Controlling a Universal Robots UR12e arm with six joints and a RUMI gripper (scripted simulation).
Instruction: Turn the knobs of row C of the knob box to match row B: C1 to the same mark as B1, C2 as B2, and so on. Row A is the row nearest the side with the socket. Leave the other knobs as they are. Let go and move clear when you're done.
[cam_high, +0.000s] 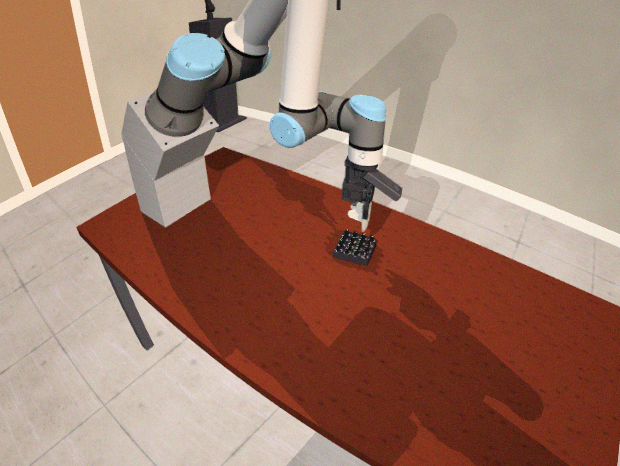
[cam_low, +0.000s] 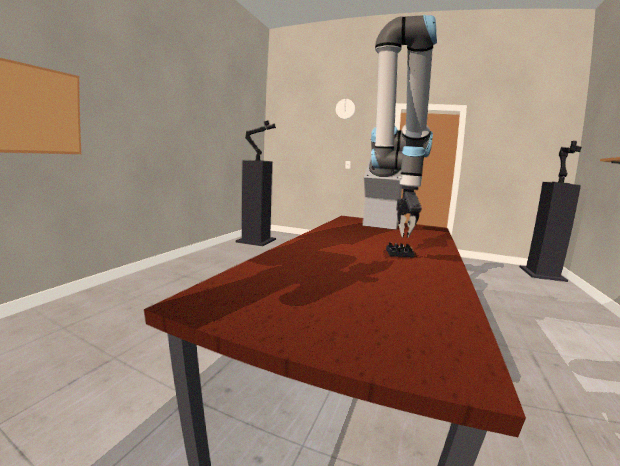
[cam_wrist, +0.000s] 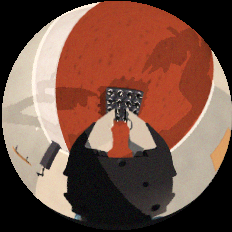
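The knob box (cam_high: 350, 257) (cam_low: 400, 254) (cam_wrist: 124, 95) is a small black square block with several rows of black knobs. It sits on the red-brown table (cam_high: 280, 240) (cam_low: 400, 310) (cam_wrist: 110, 50). My gripper (cam_high: 363, 228) (cam_low: 405, 236) (cam_wrist: 120, 109) points down, with its pale fingertips a little above the knobs at the box's far edge in the top view. The tips stand a narrow gap apart, open, with nothing held between them. In the wrist view the fingertips hide the near part of the box. The knob marks, the row letters and the socket are too small or hidden to tell.
The robot's grey pedestal (cam_high: 172, 190) (cam_low: 380, 207) stands at the table's end, behind the box in the exterior view. Black stands (cam_low: 256, 200) (cam_low: 551, 225) with small arms stand on the floor beyond the table. The arm's shadow falls across the table.
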